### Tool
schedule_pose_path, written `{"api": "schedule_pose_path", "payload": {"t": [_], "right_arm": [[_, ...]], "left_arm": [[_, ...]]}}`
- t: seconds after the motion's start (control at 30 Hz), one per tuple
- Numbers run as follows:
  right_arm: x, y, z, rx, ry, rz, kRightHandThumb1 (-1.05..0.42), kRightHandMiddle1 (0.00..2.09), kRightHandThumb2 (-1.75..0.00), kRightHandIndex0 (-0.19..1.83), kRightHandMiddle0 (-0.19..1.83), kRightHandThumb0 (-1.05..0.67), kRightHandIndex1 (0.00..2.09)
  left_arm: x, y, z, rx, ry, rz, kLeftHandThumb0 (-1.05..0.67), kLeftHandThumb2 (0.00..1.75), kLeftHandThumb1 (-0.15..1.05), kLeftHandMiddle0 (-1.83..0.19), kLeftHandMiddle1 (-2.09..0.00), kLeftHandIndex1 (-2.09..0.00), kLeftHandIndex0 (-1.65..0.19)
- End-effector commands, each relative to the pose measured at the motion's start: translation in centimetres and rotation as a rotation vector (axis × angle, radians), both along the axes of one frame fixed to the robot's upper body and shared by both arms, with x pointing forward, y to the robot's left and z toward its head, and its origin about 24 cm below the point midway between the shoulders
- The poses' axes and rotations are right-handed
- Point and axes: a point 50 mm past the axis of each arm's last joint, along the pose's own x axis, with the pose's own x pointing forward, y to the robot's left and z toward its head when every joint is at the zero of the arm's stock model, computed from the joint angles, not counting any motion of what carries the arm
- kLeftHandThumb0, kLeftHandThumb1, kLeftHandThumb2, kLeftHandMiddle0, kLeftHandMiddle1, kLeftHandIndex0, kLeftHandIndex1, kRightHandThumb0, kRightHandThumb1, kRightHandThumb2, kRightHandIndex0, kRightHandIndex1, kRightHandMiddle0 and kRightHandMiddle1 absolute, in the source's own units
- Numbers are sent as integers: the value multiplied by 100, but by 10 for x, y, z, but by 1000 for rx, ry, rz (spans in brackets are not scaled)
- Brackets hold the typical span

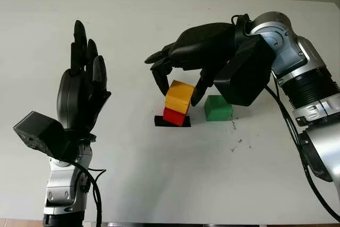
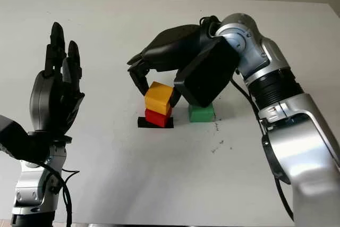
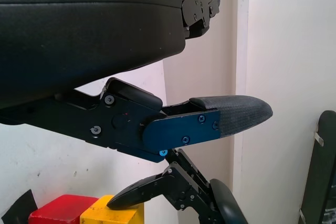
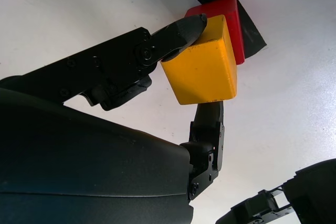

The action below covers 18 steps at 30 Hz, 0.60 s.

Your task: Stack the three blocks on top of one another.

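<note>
A yellow block (image 4: 202, 69) sits on a red block (image 1: 173, 116), slightly askew, over a black tape mark (image 1: 159, 122) at the table's middle. My right hand (image 1: 179, 94) arches over this pair from the right. Its fingers are curled around the yellow block, with one fingertip (image 4: 189, 24) on one side and the thumb (image 4: 209, 116) on the opposite side. A green block (image 1: 218, 108) stands on the table just right of the stack, partly under my right wrist. My left hand (image 1: 85, 78) is held upright at the left, open, well away from the blocks.
The white table (image 1: 159, 184) has a few small dark specks (image 1: 236, 144) in front of the green block. My right forearm (image 1: 305, 83) crosses the table's right side.
</note>
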Motion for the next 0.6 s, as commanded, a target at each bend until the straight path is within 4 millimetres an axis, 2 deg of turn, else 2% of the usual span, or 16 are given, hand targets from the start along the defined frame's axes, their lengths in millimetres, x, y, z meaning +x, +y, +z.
{"api": "schedule_pose_path", "payload": {"t": [0.0,0.1,0.17,0.27,0.33,0.57], "right_arm": [[-2,-1,-4,0,8,13,-95,149,-6,12,34,-43,5],[-2,-1,-6,-19,24,-7,-96,141,-6,7,25,-45,3],[-1,-1,-7,-38,42,-26,-94,96,-5,-3,18,-50,4],[-2,-1,-7,-68,47,-33,-92,46,-5,-17,7,-57,1],[-3,-1,-8,-78,43,-30,-91,32,-5,-19,3,-60,0],[-5,0,-7,-97,-7,-7,-92,16,-6,-19,-11,-68,0]], "left_arm": [[-3,-1,1,-3,-5,-4,-75,58,105,19,0,0,19],[-3,-1,0,-7,-4,-1,-75,58,105,19,0,0,19],[-3,0,0,-4,-3,-2,-75,57,105,19,0,0,19],[-3,0,0,-5,0,-1,-75,57,105,19,0,0,19],[-4,-1,0,-4,3,0,-75,57,105,19,0,0,19],[-3,0,0,-11,7,-3,-76,56,105,19,0,0,19]]}}
